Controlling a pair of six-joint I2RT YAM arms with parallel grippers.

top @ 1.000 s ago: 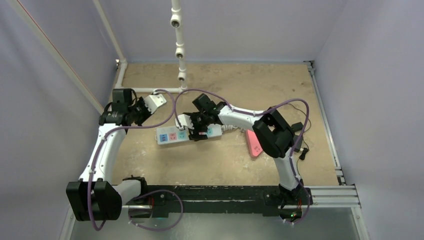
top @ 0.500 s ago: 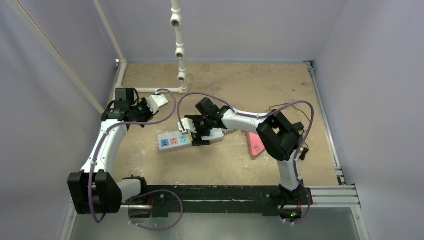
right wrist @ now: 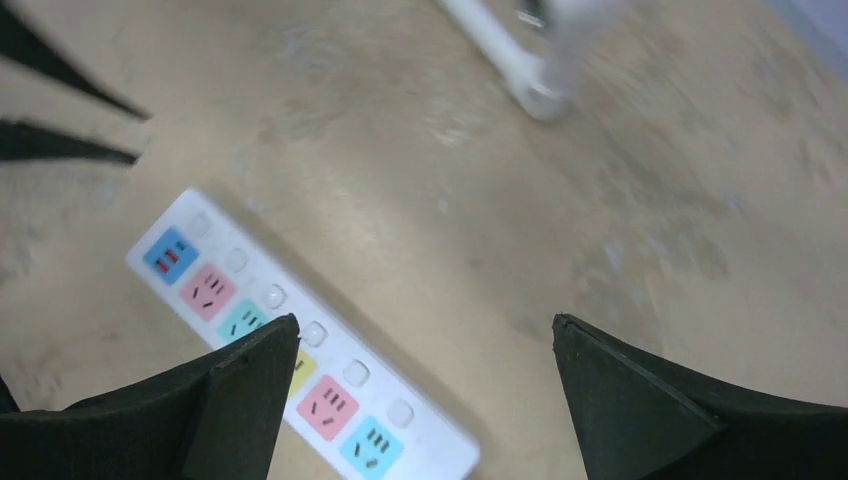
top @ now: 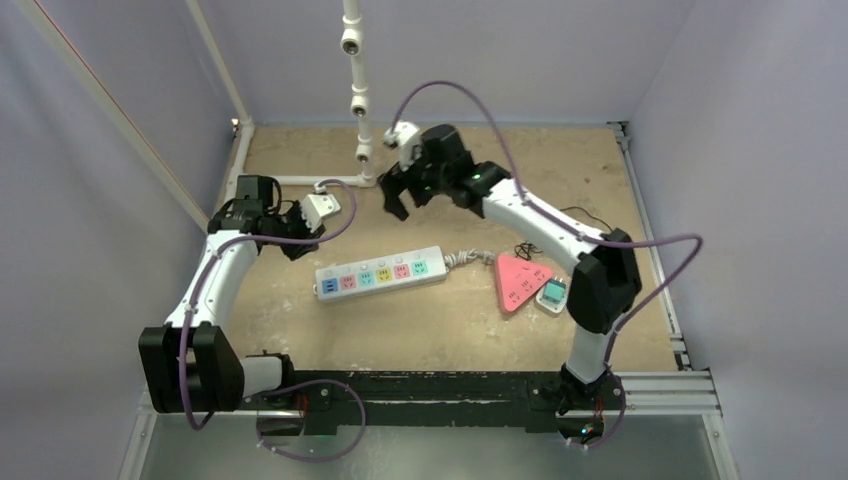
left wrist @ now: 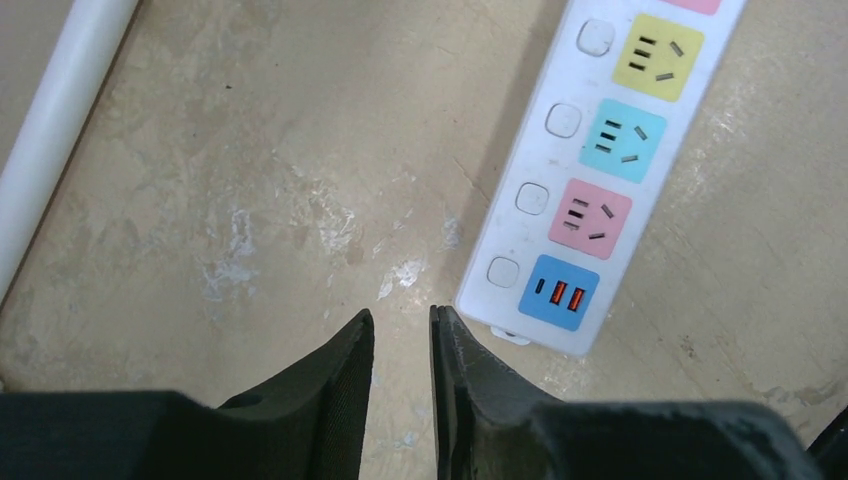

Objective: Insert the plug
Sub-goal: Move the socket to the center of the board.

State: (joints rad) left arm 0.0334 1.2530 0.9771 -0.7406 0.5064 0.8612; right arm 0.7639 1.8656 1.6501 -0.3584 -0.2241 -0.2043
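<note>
Right tool (top: pixel 403 200) spread, power strip (top: pixel 380 272), pink triangle (top: pixel 518 283)

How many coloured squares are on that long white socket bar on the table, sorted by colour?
blue panel: 1
pink panels: 2
turquoise panels: 2
yellow panel: 1
Total: 6 coloured panels on the power strip
</note>
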